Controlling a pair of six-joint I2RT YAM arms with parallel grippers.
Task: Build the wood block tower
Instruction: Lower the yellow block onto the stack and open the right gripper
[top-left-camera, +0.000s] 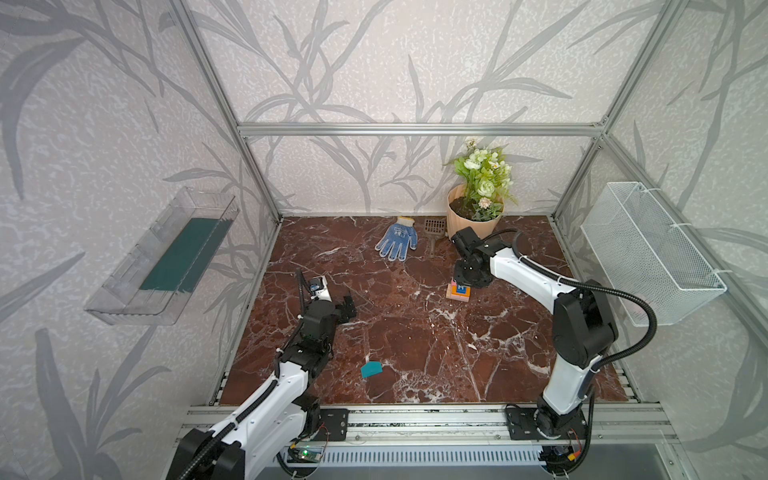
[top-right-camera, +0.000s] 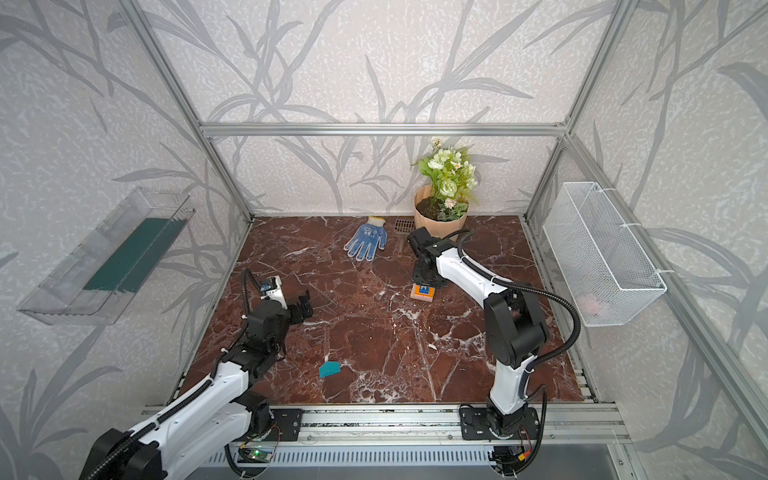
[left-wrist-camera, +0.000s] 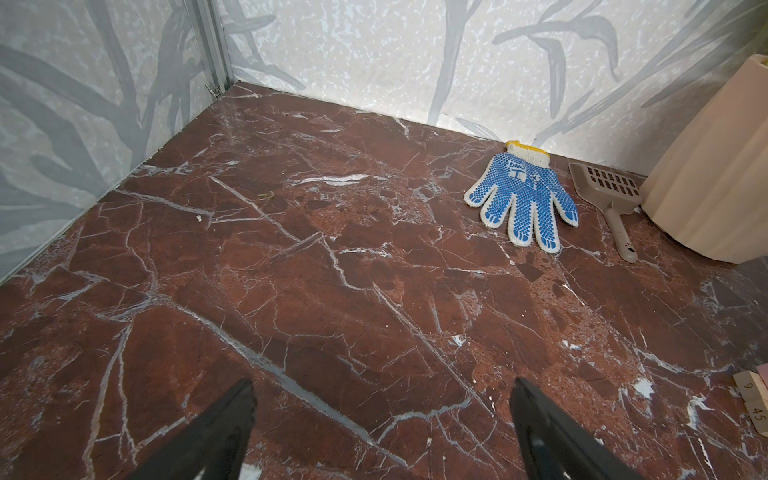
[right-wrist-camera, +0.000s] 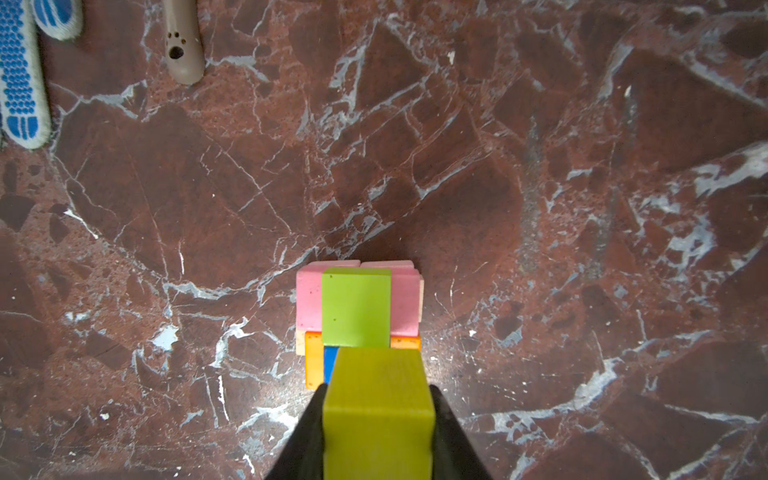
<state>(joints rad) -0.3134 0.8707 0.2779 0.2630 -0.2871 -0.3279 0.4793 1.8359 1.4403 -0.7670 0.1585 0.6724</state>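
The wood block tower (top-left-camera: 458, 291) (top-right-camera: 423, 293) stands right of centre, with a tan base, pink and orange layers, and a blue "H" cube on top. In the right wrist view a lime block (right-wrist-camera: 356, 307) lies on the pink layer (right-wrist-camera: 308, 299), next to a strip of the blue cube (right-wrist-camera: 330, 363). My right gripper (right-wrist-camera: 378, 390) (top-left-camera: 465, 277) is shut on a yellow-green cube (right-wrist-camera: 378, 415) directly over the tower. A teal piece (top-left-camera: 371, 368) (top-right-camera: 329, 368) lies alone near the front. My left gripper (top-left-camera: 348, 307) (left-wrist-camera: 382, 399) hovers open and empty at the left.
A blue dotted glove (top-left-camera: 397, 239), a grey scoop (top-left-camera: 433, 232) and a peach flowerpot (top-left-camera: 473, 216) sit along the back wall behind the tower. A white mesh basket (top-left-camera: 648, 253) hangs on the right wall. A clear tray (top-left-camera: 162, 257) hangs on the left wall.
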